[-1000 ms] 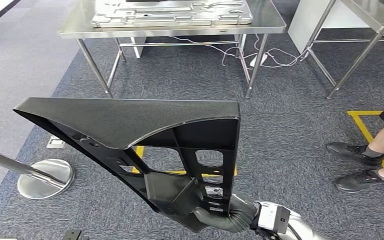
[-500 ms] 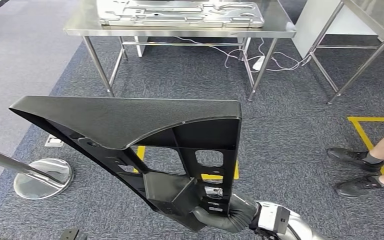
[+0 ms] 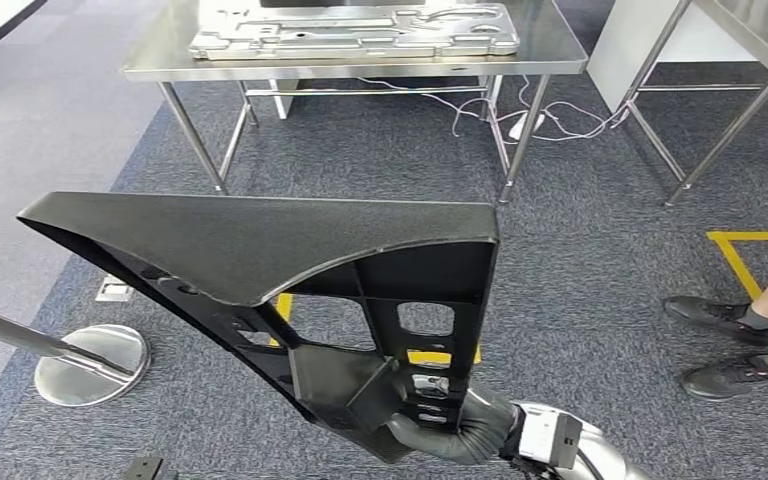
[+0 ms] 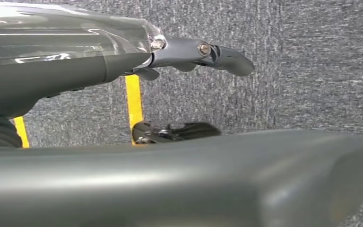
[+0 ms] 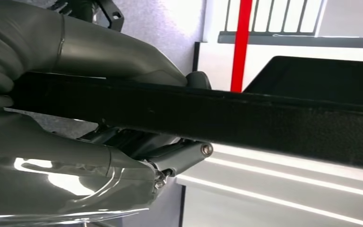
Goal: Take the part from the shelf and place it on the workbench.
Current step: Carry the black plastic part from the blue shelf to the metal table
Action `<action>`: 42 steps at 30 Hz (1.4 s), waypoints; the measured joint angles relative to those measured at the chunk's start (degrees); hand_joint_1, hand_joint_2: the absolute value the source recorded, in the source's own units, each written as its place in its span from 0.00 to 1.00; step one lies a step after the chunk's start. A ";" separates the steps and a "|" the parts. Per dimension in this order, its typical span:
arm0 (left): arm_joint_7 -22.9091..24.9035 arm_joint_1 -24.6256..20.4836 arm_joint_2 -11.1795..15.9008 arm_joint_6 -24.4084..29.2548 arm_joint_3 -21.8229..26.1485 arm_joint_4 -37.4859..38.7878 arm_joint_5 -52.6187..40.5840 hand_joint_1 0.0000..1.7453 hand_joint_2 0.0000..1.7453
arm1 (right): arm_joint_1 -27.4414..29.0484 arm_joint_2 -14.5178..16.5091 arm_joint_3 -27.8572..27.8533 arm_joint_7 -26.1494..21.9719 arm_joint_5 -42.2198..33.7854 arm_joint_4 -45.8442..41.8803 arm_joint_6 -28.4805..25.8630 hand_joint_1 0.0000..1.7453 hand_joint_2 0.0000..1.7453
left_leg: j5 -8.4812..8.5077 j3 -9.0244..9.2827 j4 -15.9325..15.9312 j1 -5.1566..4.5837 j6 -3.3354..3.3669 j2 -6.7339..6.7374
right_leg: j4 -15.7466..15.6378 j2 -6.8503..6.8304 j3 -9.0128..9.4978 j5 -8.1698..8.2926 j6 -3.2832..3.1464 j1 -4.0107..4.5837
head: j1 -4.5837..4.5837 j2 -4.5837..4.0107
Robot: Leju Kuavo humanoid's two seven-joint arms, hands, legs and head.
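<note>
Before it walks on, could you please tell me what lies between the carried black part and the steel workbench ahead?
In the head view, bare grey carpet separates the black part from the workbench.

The part [image 3: 260, 250], a large black triangular ribbed panel with cut-outs, is held upright above the carpet, short of the steel workbench [image 3: 560, 45].

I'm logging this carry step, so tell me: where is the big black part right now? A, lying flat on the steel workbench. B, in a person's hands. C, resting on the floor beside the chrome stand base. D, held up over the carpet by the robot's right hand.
D: the right hand grips the black part at its lower end above the carpet, short of the workbench.
</note>
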 joint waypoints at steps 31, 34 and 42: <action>0.04 -0.07 0.13 0.00 -0.22 0.00 -0.64 0.00 1.00 | 0.86 0.74 -0.42 -1.63 0.95 -1.00 -0.69 1.00 1.00 | 0.35 0.53 -0.46 -0.04 0.08 0.06 | 0.31 0.14 0.58 -0.67 0.01 -0.04 | -0.22 0.00; 0.03 0.06 0.13 0.00 -0.22 0.00 -0.64 0.00 1.00 | 0.92 0.84 -0.45 -1.76 0.95 -1.08 -0.68 1.00 1.00 | 7.14 3.77 -10.08 -0.10 0.55 -0.18 | 0.30 0.41 2.26 -1.98 0.64 -0.05 | -0.22 0.00; -0.08 0.05 0.15 0.00 -0.25 0.00 -0.62 0.00 1.00 | 0.90 0.96 -0.99 -1.89 0.93 -1.55 -0.61 1.00 1.00 | 6.18 6.60 -14.52 -0.13 3.26 0.19 | 6.84 0.60 -0.69 -5.97 2.52 0.01 | -0.17 0.00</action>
